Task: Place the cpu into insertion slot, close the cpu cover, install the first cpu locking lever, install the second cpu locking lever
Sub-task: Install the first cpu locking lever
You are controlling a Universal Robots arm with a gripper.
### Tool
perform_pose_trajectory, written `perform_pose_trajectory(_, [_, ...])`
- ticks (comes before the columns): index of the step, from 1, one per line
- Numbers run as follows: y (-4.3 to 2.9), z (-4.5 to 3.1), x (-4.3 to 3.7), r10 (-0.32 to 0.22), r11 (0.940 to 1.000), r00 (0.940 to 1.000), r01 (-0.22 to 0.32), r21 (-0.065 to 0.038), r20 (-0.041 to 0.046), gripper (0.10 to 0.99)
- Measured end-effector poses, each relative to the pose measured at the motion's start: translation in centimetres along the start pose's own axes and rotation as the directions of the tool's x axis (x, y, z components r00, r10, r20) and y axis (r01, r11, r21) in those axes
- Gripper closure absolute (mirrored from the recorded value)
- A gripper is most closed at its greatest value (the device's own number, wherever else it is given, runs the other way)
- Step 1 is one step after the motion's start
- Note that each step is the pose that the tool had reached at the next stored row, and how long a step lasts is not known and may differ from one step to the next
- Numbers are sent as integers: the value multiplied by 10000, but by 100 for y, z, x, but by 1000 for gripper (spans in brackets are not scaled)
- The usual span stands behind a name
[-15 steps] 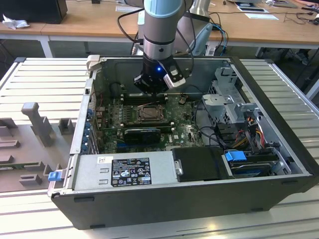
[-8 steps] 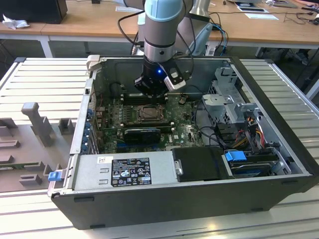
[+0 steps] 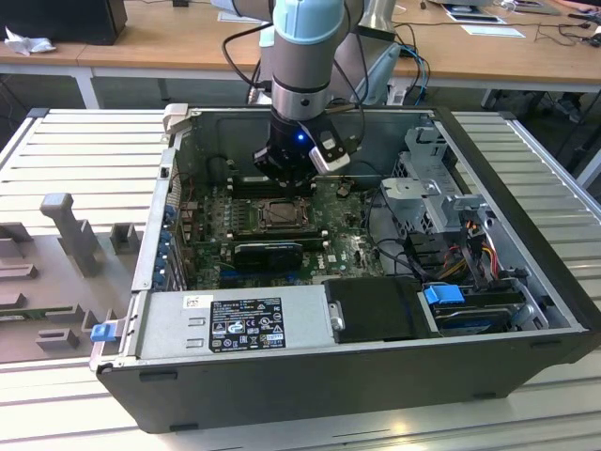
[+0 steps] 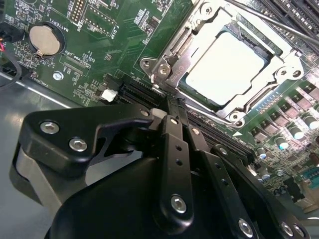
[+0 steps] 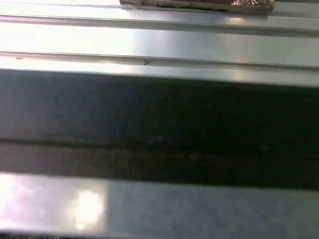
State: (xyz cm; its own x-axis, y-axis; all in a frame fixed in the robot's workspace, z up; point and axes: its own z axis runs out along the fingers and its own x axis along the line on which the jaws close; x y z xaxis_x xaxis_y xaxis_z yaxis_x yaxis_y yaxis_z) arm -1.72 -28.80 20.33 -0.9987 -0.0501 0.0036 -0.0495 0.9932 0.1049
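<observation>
Claw (image 4: pixel 172 107) pressed together beside the insertion slot (image 4: pixel 227 64), where the cpu (image 4: pixel 224 67) (pale, silvery face) sits under the cpu cover (image 4: pixel 172 55).

Even overhead light, cpu (image 4: pixel 225 68) glare — blurred rails (image 5: pixel 159 45)

An open computer case (image 3: pixel 282 371) lies on its side on a ribbed metal table (image 3: pixel 84 155). Inside it sits a green motherboard (image 3: pixel 343 246) with a long black finned card (image 3: pixel 269 252) laid across it. A grey power supply (image 3: pixel 235 324) with a labelled face fills the near edge, and beside it, toward the exterior view's right, a drive bay has a blue clip (image 3: pixel 443 294) and bundled cables (image 3: pixel 474 246). In the second wrist view a round coin battery (image 4: pixel 44 40) is seated on the board. Wooden desks (image 3: pixel 169 42) stand behind.
</observation>
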Motion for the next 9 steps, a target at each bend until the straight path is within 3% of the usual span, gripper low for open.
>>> perform_pose_trajectory(6, [2, -21, 0, 1, 10000, 10000, -1, 6, 2, 980])
perform_pose_trajectory(9, [2, -18, 0, 1, 10000, 10000, -1, 64, -3, 980])
